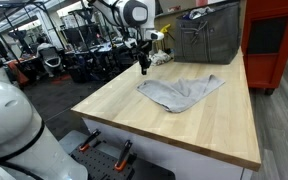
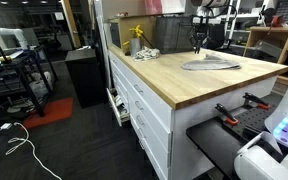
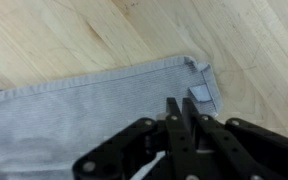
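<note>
Arm points straight down, gripper [image 1: 142,68] just over the grey cloth's [image 1: 181,92] corner, mid-tabletop [image 1: 174,135]. Fingers [image 3: 174,118] nearly closed. Cloth lies flat, hemmed, slightly rumpled.

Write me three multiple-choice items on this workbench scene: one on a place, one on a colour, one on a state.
1. Where is the gripper?
A. Over one end of the cloth
B. Over the red cabinet
C. Down by the drawers

2. What colour is the cloth?
A. Red
B. Yellow
C. Grey

3. How does the cloth lie?
A. Hanging off the table edge
B. Spread loosely on the wooden tabletop
C. Rolled into a tight ball

Right letters:
1 A: in both exterior views the gripper hangs at the cloth's end, and the wrist view shows a hemmed corner just past the fingers.
2 C: the cloth is grey in every view.
3 B: it lies spread out with a few folds, well inside the tabletop's edges.
</note>
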Available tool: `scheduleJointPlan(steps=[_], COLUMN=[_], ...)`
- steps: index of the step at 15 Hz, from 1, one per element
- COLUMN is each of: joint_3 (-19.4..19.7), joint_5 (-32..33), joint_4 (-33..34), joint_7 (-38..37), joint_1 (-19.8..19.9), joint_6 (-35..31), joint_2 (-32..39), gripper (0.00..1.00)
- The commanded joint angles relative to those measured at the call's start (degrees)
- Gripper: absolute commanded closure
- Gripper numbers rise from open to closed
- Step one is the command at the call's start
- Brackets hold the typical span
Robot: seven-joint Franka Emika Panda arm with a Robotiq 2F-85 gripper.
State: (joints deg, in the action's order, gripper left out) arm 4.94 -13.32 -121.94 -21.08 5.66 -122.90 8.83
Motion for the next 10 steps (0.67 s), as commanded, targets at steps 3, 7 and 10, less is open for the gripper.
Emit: scheduleJointPlan(steps=[3,7,10], joint_3=[0.31,0.15,0.35], joint_5=[1.39,1.65,1.28], joint_4=[1.16,2.03,3.81], joint_7=[-6.1,-9.91,-12.19], joint_1=[-1.74,-3.31,-4.21], joint_6=[-0.69,-1.35,-1.97], joint_2=[2.9,5.72,7.91], gripper=[1.0,1.0,1.0])
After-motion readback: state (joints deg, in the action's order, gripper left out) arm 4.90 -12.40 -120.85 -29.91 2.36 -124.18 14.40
